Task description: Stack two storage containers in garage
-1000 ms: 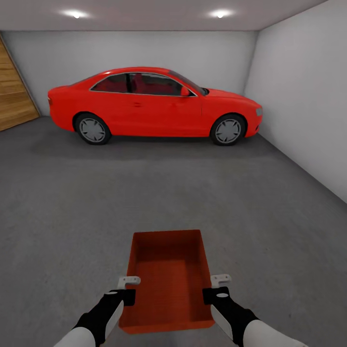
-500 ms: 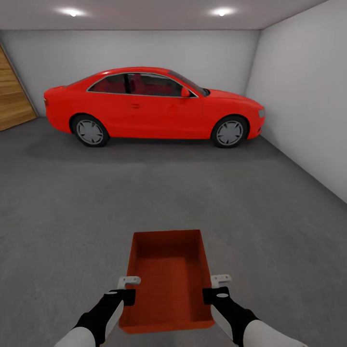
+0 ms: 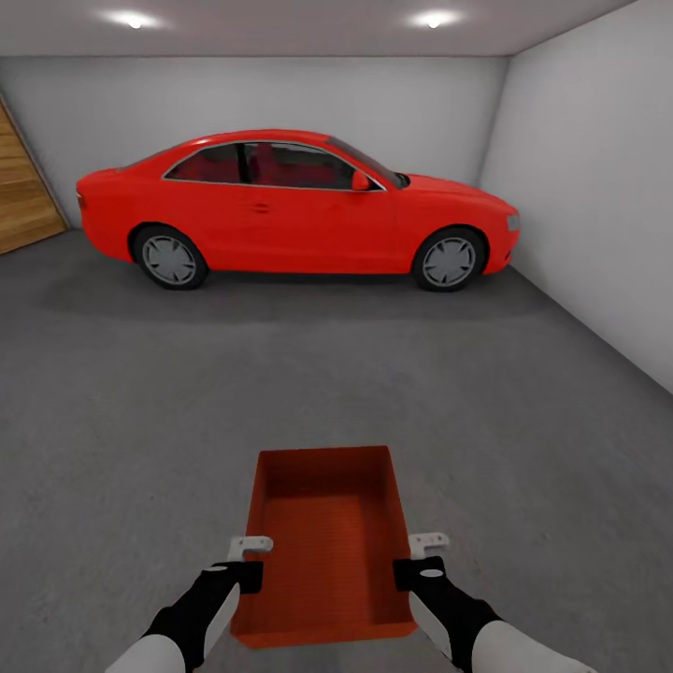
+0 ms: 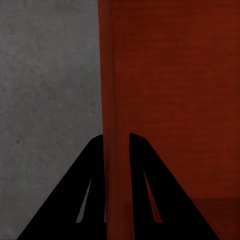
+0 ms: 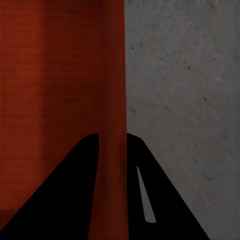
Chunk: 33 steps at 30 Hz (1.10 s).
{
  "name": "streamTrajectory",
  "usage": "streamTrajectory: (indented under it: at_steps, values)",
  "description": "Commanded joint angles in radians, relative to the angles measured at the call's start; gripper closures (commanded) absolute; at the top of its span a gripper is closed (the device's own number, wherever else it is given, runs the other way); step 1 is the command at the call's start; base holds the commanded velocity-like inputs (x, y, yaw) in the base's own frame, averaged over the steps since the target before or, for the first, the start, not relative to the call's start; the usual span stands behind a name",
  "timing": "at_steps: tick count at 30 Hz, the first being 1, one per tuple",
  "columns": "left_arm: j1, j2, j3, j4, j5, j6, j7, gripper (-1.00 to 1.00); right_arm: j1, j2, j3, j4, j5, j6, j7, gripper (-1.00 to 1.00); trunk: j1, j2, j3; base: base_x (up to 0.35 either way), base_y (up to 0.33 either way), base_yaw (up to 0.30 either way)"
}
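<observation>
The head camera looks forward and down from high up, over both arms, across the grey floor (image 3: 140, 393) to the red car (image 3: 290, 210) far off. Each wrist camera sits very close to a side wall of the orange bin (image 3: 327, 537), looking along it (image 4: 165, 90) (image 5: 65, 75). All three views share the bin and the floor.

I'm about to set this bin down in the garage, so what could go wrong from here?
1. Each end effector, left and right, pinches only a thin side wall of the storage container; it could slip or tilt.
2. It hangs above the concrete floor; releasing early would drop it.
3. The red car stands ahead; driving on risks contact.
</observation>
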Motion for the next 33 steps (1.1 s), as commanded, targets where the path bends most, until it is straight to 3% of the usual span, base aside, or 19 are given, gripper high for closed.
streamTrajectory:
  at_steps: [1, 33]
  values:
    - [0.000, 0.000, -0.024, 0.000, -0.013, 0.005, 0.010, 1.00, -0.002, -0.016, 0.002, -0.002, 0.010, 0.007, -0.023, 1.00, 0.001, -0.001, -0.001, 0.323, 0.000, 0.000]
    - [0.000, 0.000, -0.023, 0.001, -0.012, 0.004, 0.010, 1.00, -0.002, -0.016, 0.002, -0.002, 0.010, 0.007, -0.023, 1.00, 0.001, -0.001, -0.001, 0.323, 0.000, 0.000]
